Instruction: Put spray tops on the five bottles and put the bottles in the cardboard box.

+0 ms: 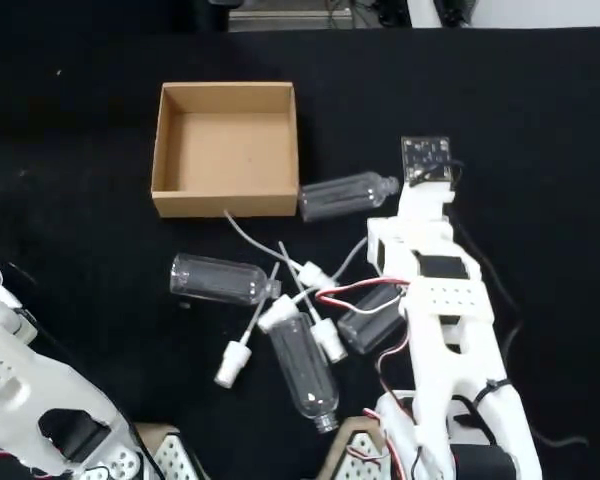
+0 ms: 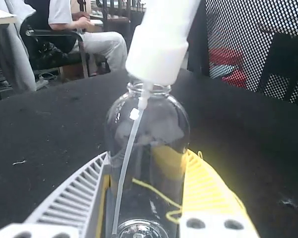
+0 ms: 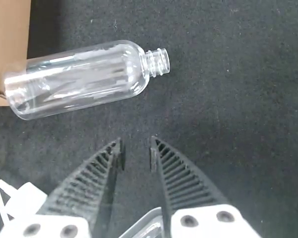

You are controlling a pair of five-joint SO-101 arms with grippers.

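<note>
Left tool (image 2: 146, 156): closed about the held bottle (image 2: 149, 134), one ribbed finger on each side of its lower body. The base is toward the wrist and the neck points out past the fingertips. A spray top (image 2: 156, 49) sits at the bottle's mouth with its collar at the rim, tilted and not screwed down; the neck rim shows below it. Its dip tube (image 2: 126, 163) runs down inside the bottle.

Right tool (image 3: 135, 148): jaws parted a little, nothing between them, low over the black worktop (image 3: 238, 99).

- The far bottle (image 3: 79, 79) lies on its side just beyond the fingertips, apart from them and crosswise to the tool.
- It has no cap. Its neck points right and its base is against the near right corner of the cardboard box (image 1: 225, 205).
- The box stands open at far left of centre.

On the worktop nearer than the box:
- The second bottle (image 1: 220, 278) lies on its side with its neck to the right.
- The third bottle (image 1: 305, 368) lies on its side with its neck toward the near edge.
- Loose spray tops (image 1: 233, 362) with tubes are scattered between these two bottles.
</note>
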